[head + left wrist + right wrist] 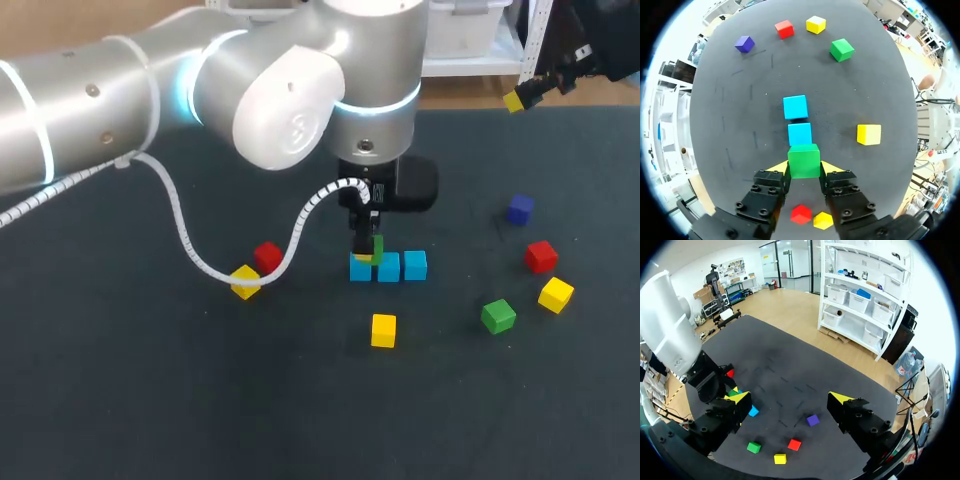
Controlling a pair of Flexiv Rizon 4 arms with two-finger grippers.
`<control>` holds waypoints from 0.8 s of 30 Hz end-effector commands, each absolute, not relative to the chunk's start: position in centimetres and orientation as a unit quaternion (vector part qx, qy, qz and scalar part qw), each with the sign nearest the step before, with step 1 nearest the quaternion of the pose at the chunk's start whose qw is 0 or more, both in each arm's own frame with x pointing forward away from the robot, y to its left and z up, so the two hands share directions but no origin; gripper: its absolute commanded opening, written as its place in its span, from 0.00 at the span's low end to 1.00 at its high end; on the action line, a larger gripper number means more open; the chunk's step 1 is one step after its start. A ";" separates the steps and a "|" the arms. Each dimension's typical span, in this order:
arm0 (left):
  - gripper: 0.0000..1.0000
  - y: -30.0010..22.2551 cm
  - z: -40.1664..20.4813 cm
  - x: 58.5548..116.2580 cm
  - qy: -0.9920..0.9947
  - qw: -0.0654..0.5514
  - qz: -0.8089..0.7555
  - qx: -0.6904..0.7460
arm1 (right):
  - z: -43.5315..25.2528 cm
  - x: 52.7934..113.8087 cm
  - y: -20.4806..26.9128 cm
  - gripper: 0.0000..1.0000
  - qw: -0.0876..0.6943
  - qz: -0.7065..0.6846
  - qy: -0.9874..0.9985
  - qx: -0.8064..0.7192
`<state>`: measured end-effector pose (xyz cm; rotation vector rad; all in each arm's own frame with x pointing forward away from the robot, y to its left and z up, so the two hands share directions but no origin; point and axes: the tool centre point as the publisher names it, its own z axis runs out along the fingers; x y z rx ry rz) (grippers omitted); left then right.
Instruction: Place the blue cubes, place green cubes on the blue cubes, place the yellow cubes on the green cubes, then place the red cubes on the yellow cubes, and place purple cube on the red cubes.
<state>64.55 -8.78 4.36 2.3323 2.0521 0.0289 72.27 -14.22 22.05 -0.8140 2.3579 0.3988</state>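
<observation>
My left gripper (pixel 366 250) is shut on a green cube (pixel 804 161), right over the left end of a row of three blue cubes (pixel 388 267). In the left wrist view two blue cubes (pixel 799 134) lie ahead of the fingers; the third is hidden under the green cube. Another green cube (pixel 498 315), a yellow cube (pixel 556 294), a red cube (pixel 541 255) and the purple cube (pixel 519 209) lie at the right. A yellow cube (pixel 383 330) sits in front of the row. My right gripper (pixel 790 398) hangs open and empty, high over the table's far right (pixel 520 97).
A red cube (pixel 267 256) and a yellow cube (pixel 245 281) lie left of the row, under my left arm's white cable (pixel 190 250). The dark table (pixel 150 400) is bare in front and at the left.
</observation>
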 end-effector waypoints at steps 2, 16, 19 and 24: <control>0.05 -9.0 3.9 65.0 0.662 0.014 0.007 0.749 | 22.0 72.2 -14.2 1.00 0.304 0.149 0.890 -0.306; 0.13 -9.0 3.1 65.3 0.669 0.007 0.010 0.743 | 22.0 72.2 -14.2 1.00 0.304 0.149 0.890 -0.306; 0.16 -9.0 3.1 65.3 0.669 0.005 0.011 0.743 | 22.0 72.2 -14.2 1.00 0.304 0.149 0.890 -0.306; 0.20 -9.0 2.9 65.3 0.671 0.003 0.012 0.742 | 22.0 72.2 -14.2 1.00 0.304 0.149 0.890 -0.306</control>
